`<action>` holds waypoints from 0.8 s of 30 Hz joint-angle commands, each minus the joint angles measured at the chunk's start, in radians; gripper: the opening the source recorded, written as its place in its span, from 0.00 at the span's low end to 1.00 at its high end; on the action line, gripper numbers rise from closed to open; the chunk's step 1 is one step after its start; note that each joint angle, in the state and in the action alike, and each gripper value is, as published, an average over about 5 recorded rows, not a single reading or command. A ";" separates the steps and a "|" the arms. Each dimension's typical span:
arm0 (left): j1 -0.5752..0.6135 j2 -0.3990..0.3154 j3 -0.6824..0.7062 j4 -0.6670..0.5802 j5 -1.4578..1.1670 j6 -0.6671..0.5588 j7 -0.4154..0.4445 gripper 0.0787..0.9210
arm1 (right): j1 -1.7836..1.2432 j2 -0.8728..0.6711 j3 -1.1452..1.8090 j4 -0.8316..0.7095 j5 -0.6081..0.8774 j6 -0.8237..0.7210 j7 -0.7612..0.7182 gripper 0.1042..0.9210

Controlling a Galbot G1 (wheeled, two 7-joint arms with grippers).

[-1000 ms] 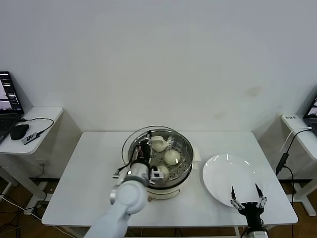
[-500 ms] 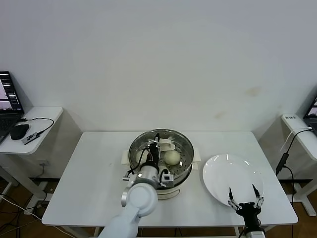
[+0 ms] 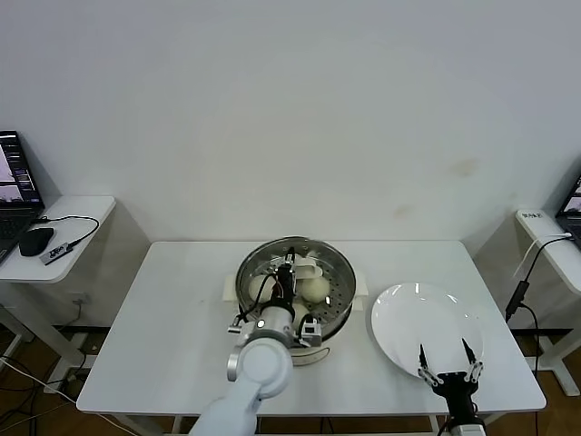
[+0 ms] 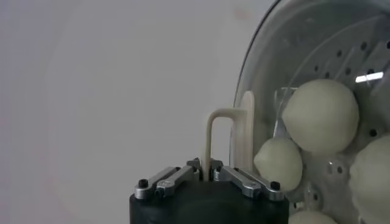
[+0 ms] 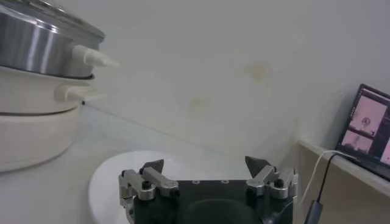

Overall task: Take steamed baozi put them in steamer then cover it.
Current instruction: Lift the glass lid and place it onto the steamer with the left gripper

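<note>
Round cream-white steamed baozi [image 4: 320, 115] sit in the shiny steel steamer [image 3: 338, 272] mid-table, the left gripper [image 4: 208, 172] pinching its glass lid's white handle [image 4: 228, 134], the right gripper [image 5: 206, 168] spread.

White plate [image 3: 427, 322] on the white table [image 3: 172, 318]; laptop [image 3: 16, 186] and mouse [image 3: 34, 241] on the side desk [image 3: 82, 213].

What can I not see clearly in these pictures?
- Baozi count: in the head view the left gripper and its arm cover part of the steamer. The left wrist view cuts the baozi at the edge.
- Whether the lid touches the steamer rim: no view shows it.
- Plate: in the right wrist view it is partly behind the open right gripper.
</note>
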 commanded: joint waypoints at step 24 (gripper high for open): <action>0.061 0.013 -0.011 -0.094 0.013 -0.020 -0.003 0.32 | -0.006 0.004 -0.007 0.001 -0.014 0.004 -0.002 0.88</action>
